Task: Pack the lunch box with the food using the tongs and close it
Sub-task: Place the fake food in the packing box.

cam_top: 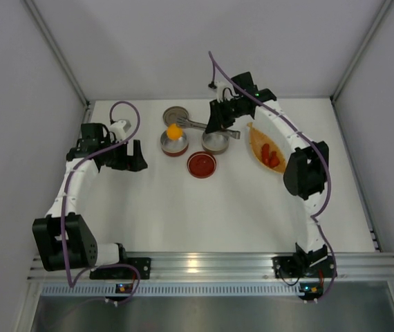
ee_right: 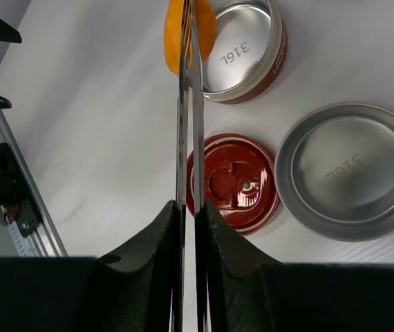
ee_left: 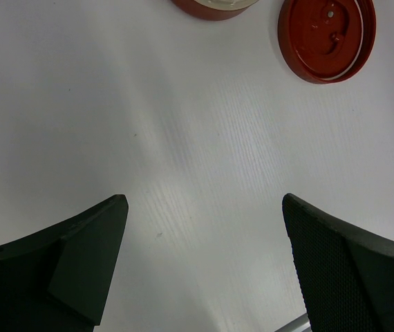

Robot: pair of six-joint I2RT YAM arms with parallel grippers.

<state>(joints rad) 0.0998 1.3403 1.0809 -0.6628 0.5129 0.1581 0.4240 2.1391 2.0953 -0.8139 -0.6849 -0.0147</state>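
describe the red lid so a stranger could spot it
On the white table, find the two open steel tins side by side. The red lid lies toward the near edge from the gap between them: flat, glossy red on top, not steel.

316L stamped inside upper tin (ee_right: 244, 50), 316L stamped inside right-hand tin (ee_right: 349, 173)

Overhead and close, downward wrist views share the red lid (cam_top: 202, 165).

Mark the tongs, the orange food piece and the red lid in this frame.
tongs (ee_right: 182, 124), right wrist view, on one metal arm, midway along.
orange food piece (ee_right: 172, 38), right wrist view, its exposed side beside the tong arms.
red lid (ee_right: 233, 183), right wrist view, its moulded centre.
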